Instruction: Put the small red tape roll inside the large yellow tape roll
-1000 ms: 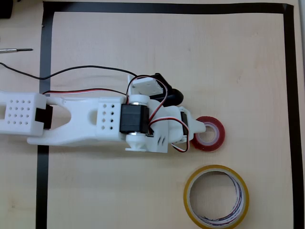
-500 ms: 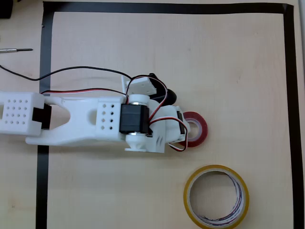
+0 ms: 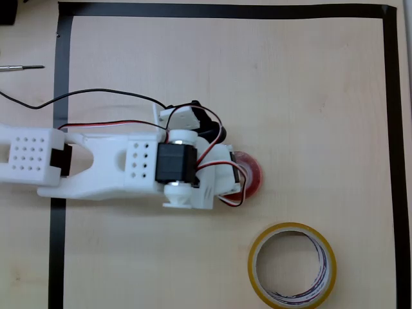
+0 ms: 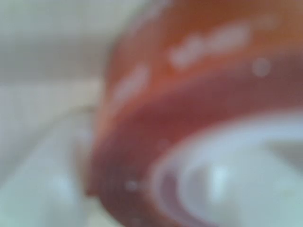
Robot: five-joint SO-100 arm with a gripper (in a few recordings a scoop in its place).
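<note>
In the overhead view the small red tape roll (image 3: 252,176) sits at the tip of my white arm, left half hidden under the gripper (image 3: 242,175), which is shut on it. Whether the roll is lifted or rests on the table I cannot tell. The wrist view is a close blur of the red tape roll (image 4: 189,94), its white core at the lower right. The large yellow tape roll (image 3: 293,228) lies flat near the bottom edge, below and right of the gripper, with nothing in its hole.
A black tape border (image 3: 225,10) frames the wooden table along the top, left and right. A thin metal tool (image 3: 19,67) lies outside it at the upper left. A black cable (image 3: 96,94) loops over the table above the arm.
The arm has pulled back to the left, and the red roll has moved left with the gripper, away from its spot above the yellow roll. The yellow roll has stayed put.
</note>
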